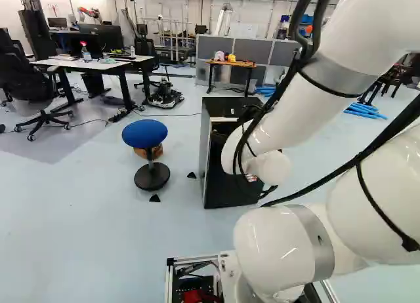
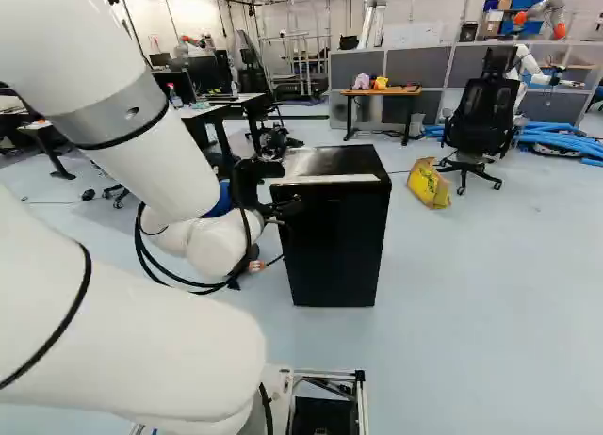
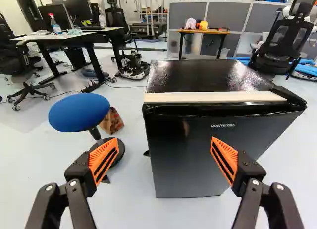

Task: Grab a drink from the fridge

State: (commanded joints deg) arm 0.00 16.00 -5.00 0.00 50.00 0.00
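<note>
My gripper [image 2: 283,207] is beside the upper part of the black fridge [image 2: 335,237] in the right base view, partly hidden by the arm. In the wrist view, the gripper [image 3: 165,142] is open, its orange-padded fingers wide apart with nothing gripped. Ahead of it stands the fridge [image 3: 185,149], its front door closed and a pale strip [image 3: 213,96] along the top front edge. The fridge [image 1: 226,185] is partly behind the arm in the left base view. No drink shows in any view.
A blue-topped stool [image 3: 79,112] stands beside the fridge, with a brown box [image 3: 112,121] behind it. Farther back are desks [image 1: 98,65], a wooden table [image 2: 382,91], an office chair [image 2: 480,120], a yellow bag [image 2: 429,183] and another robot [image 2: 532,66].
</note>
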